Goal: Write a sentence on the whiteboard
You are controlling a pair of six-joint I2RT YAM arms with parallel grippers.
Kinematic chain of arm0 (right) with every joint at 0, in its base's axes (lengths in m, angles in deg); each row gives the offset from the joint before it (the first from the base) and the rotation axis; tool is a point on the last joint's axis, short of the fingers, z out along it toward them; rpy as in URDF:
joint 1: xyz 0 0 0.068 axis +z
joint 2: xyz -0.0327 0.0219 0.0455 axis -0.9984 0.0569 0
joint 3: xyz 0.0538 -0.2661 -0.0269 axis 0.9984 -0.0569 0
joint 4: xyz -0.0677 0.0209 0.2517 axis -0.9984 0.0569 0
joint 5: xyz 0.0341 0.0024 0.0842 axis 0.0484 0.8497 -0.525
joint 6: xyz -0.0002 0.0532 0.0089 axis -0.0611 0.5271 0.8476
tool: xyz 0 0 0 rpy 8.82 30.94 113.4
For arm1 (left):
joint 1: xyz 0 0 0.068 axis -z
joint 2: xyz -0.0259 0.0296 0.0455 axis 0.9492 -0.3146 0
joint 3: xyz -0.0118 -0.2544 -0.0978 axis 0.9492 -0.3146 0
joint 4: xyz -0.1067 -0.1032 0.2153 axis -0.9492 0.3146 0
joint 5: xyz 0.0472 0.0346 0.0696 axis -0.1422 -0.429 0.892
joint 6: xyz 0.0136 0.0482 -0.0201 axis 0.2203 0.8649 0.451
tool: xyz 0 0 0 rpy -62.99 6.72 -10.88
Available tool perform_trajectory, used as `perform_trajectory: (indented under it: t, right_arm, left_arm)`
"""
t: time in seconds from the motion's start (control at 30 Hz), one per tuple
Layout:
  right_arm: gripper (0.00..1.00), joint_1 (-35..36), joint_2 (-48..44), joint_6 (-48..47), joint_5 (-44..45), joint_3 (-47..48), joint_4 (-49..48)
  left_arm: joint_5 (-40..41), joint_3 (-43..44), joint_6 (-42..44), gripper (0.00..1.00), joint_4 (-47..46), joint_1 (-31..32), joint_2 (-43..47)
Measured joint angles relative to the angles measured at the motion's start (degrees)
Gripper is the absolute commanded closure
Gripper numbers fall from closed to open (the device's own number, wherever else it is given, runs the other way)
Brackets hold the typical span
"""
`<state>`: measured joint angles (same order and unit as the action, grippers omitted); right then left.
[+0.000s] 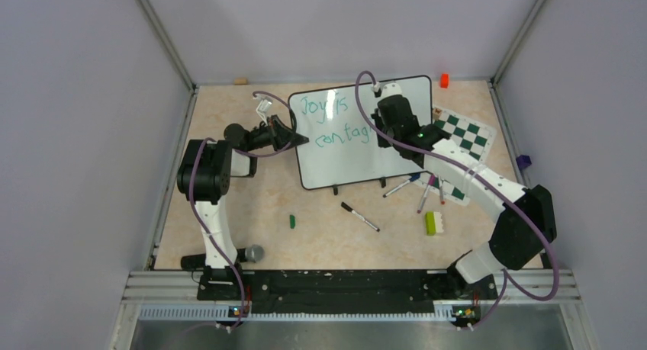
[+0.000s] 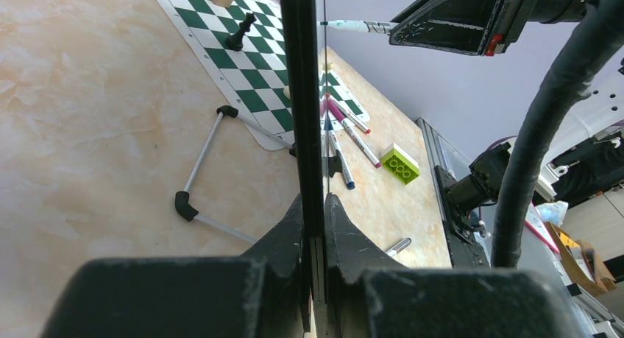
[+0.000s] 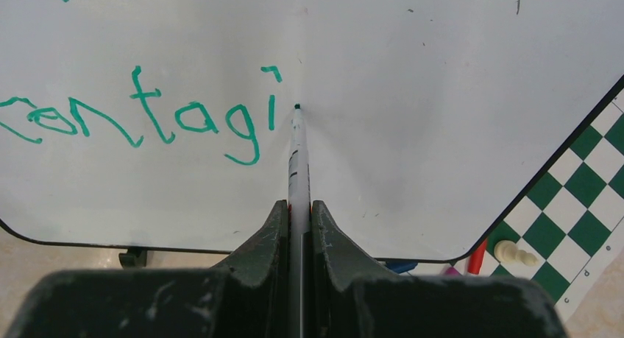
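The whiteboard (image 1: 347, 163) stands tilted at the middle back of the table. My left gripper (image 1: 300, 141) is shut on its left edge; in the left wrist view the black frame edge (image 2: 302, 95) runs up from between the jaws of this gripper (image 2: 314, 202). The sentence (image 1: 336, 121) reads "Joy is" over "contagi" (image 3: 147, 121) in teal. My right gripper (image 3: 299, 205) is shut on a white marker (image 3: 298, 157), whose green tip sits at the board just right of the last "i". From above, the right gripper (image 1: 384, 113) covers the end of the second line.
A green-and-white chess mat (image 1: 467, 146) with a few pieces lies right of the board. Loose markers (image 1: 358, 216) (image 1: 425, 195) and a lime brick (image 1: 431, 223) lie in front. A small green piece (image 1: 291, 221), an orange block (image 1: 444, 80) and the board's stand (image 2: 202, 161) also show.
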<state>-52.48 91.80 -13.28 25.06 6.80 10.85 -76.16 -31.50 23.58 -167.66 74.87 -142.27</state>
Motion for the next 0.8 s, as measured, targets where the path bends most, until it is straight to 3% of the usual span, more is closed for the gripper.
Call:
perform_trajectory:
  t: [0.57,0.8]
  right_arm:
    - [1.00,0.0,0.1,-0.4,-3.0,0.3,2.0]
    - [1.00,0.0,0.1,-0.5,-0.2,0.2,3.1]
  left_arm:
    - [0.0,0.0,0.0,1.00,-0.1,0.0,0.0]
    - [0.0,0.0,0.0,1.00,-0.1,0.0,0.0]
